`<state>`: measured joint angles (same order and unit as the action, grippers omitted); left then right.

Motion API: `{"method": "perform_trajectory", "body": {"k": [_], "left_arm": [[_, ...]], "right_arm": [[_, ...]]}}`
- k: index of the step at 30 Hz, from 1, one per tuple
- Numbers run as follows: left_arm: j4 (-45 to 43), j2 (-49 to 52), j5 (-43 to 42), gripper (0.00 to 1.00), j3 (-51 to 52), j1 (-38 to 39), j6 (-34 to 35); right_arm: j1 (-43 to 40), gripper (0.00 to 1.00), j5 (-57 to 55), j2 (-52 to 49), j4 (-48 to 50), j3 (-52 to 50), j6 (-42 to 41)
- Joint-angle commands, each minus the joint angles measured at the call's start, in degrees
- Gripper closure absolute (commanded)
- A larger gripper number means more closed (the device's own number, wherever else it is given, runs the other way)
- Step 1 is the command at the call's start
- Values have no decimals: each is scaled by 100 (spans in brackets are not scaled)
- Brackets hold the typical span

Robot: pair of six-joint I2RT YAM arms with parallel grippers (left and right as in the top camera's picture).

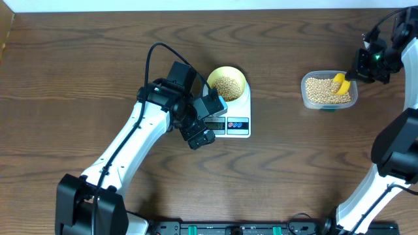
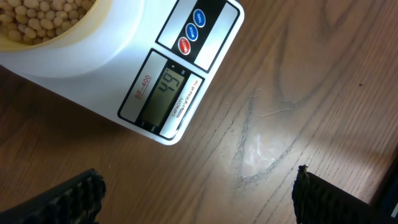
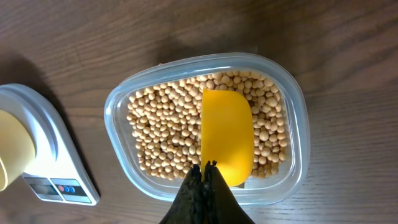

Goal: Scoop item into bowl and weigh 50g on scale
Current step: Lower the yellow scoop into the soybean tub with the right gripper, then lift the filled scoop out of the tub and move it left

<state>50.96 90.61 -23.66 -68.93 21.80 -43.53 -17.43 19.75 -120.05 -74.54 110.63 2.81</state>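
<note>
The pale-yellow bowl (image 1: 226, 74), holding tan beans (image 1: 226, 87), sits on the white scale (image 1: 243, 104), whose display (image 2: 163, 93) is lit with digits. My left gripper (image 1: 207, 122) hovers open just left of the scale's front edge, over bare wood, with nothing between its fingers (image 2: 81, 196). To the right, a clear tub (image 3: 118, 99) is full of beans (image 3: 161, 130). My right gripper (image 3: 207, 167) is shut on the handle end of a yellow scoop (image 3: 227, 137), whose blade rests empty on the beans in the tub.
The bowl (image 3: 12, 149) and scale (image 3: 53, 155) show at the left edge of the right wrist view, a short gap from the tub (image 1: 307, 98). Dark wooden table all around; a black rail runs along the front edge.
</note>
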Motion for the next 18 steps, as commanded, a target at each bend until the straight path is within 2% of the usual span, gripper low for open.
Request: {"method": "perform_trajectory", "body": {"k": [1,14,18], "left_arm": [[13,37,-31,2,13,-20,-37],[13,37,-31,2,13,-20,-37],[13,37,-31,2,13,-20,-37]], "right_arm": [[-44,99,98,166,-33,118,179],[-79,99,223,166,-448,721,507],[-173,99,748,166,-573,752,815]]}}
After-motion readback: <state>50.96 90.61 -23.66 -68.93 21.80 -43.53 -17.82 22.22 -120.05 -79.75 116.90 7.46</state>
